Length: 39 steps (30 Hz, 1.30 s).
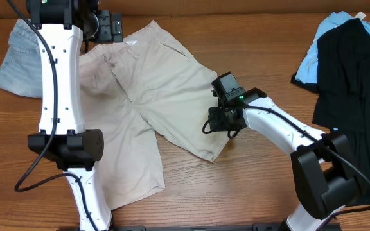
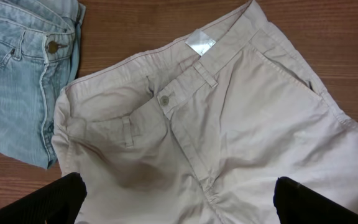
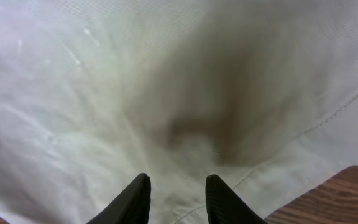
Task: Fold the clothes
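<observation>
The pale beige khaki shorts [image 1: 146, 90] lie spread flat on the wooden table, waistband at the back and the left leg pointing to the front and the right leg splayed out to the right. My left gripper [image 1: 105, 29] hovers over the waistband, open wide and empty. The left wrist view shows its fingers [image 2: 179, 193] on either side of the fly, below the button [image 2: 164, 99]. My right gripper [image 1: 216, 119] is at the hem of the right leg. In the right wrist view its fingers [image 3: 178, 186] stand apart over the shorts' flat cloth [image 3: 166, 74], with no bunch between them.
Light-blue denim shorts [image 1: 18, 58] lie at the back left, touching the khaki waistband [image 2: 17, 74]. A black garment [image 1: 352, 70] lies over a sky-blue one [image 1: 320, 45] at the right edge. Bare table wood [image 1: 249, 186] shows in front.
</observation>
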Motion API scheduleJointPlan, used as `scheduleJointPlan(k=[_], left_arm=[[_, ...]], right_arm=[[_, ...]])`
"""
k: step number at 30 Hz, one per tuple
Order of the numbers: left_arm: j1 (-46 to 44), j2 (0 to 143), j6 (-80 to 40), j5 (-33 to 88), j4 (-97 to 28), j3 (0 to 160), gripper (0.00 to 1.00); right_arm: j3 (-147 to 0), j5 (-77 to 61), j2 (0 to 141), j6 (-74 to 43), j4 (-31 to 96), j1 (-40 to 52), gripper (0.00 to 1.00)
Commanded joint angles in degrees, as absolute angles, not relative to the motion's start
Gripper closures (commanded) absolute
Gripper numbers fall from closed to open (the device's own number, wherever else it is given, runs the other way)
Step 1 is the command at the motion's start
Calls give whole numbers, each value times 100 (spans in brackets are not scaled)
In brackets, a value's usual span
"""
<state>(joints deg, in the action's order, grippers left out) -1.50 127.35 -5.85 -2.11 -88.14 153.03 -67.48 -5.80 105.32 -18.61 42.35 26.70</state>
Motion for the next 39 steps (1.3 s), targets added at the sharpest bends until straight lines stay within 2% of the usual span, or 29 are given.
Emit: scheduleJointPlan(k=[1,12,19,26,31,34,39], left_arm=[[-211,12916,-469,-141,-8807,15270,0],[-353,13096,-355,-145,-8796,15270,0],[-357,13096,-222,-145,-8739,15270,0],[-360,13098,-121,-143,-8628,15266,0],[-384,13098,-119,-143,-8521,15203,0],[-384,13098,-110,-145,-8475,15109,0],[-370,13098,141,-204,-8503,15095,0]], right_arm=[[-6746,-558,10794,-1785,4195,2565,67],[-6746,-489,11212,-2158,4270,2171,67],[-6746,-255,11212,-2292,4274,1343,67],[-6772,-268,11212,-2078,3494,633,67],[-7133,-333,11212,-2053,3317,539,67],[-7671,-648,11209,-1750,3760,539,66],[-8698,-1264,11015,-1293,5205,720,48]])
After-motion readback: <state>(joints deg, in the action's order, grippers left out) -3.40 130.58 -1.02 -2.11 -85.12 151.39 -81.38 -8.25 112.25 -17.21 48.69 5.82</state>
